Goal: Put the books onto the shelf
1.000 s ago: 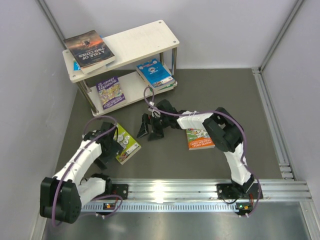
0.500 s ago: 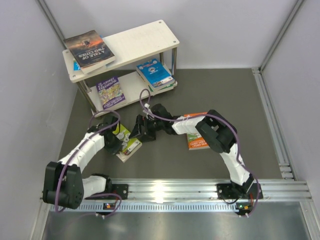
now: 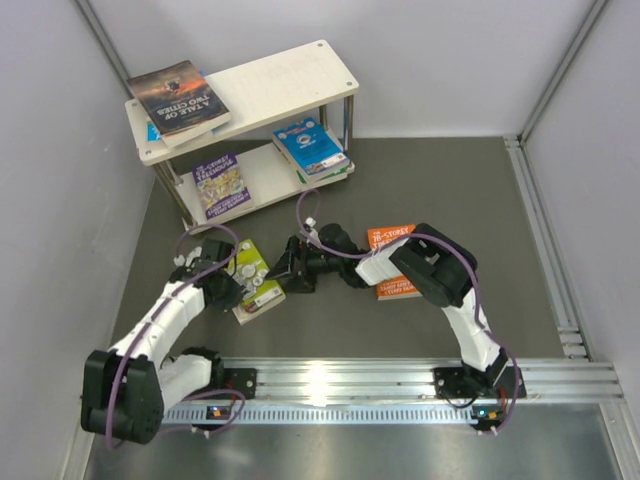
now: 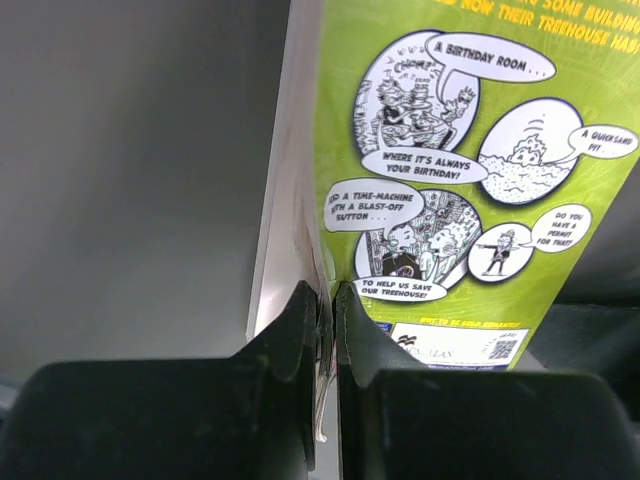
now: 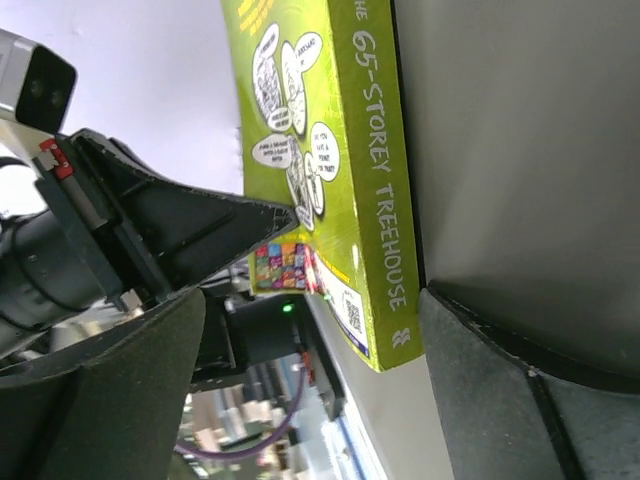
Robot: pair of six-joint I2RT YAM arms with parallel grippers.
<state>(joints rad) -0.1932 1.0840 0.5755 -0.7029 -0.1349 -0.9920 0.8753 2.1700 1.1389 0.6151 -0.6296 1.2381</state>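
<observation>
Just clenched on the cover edge of the lime-green book [image 3: 260, 288] with the left jaws, right jaws spread wide astride its spine. Grip gained, though still low at the table's near-left, well short of the shelf [image 3: 290, 75].

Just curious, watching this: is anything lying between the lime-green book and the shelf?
Nothing visible. Only dark mat lies between the lime-green book and the shelf. The left gripper is shut on the book; the open right gripper sits at its other side, off that path.

Cartooned lime-green book [image 4: 440, 180], orange book [image 3: 385, 238], purple book [image 3: 222, 185]
</observation>
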